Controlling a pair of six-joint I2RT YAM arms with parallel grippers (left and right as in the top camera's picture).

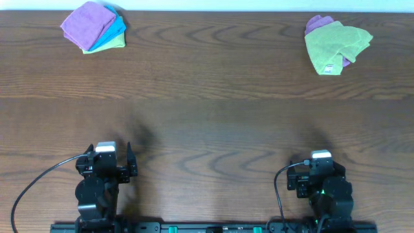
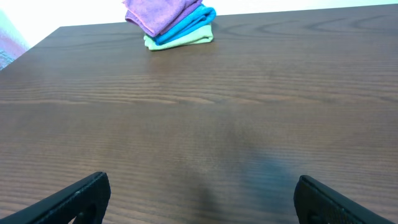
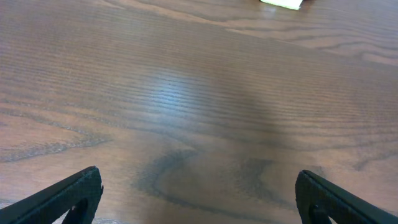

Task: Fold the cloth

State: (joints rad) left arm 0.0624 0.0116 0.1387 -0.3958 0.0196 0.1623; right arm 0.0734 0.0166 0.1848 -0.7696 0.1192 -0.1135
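The lime-green cloth point(image 1: 336, 44) lies crumpled at the far right of the table, with a small white tag near its front corner. It rests partly on a purple cloth point(image 1: 317, 23). A pale sliver of the cloth's edge point(image 3: 281, 3) shows at the top of the right wrist view. My left gripper point(image 1: 107, 160) point(image 2: 202, 199) is open and empty at the near left edge. My right gripper point(image 1: 320, 167) point(image 3: 199, 196) is open and empty at the near right edge. Both are far from the cloth.
A folded stack of cloths point(image 1: 97, 27) sits at the far left: purple on top, blue point(image 1: 115, 31) in the middle, light green at the bottom. It also shows in the left wrist view point(image 2: 171, 18). The brown wooden table point(image 1: 207, 123) spans the view.
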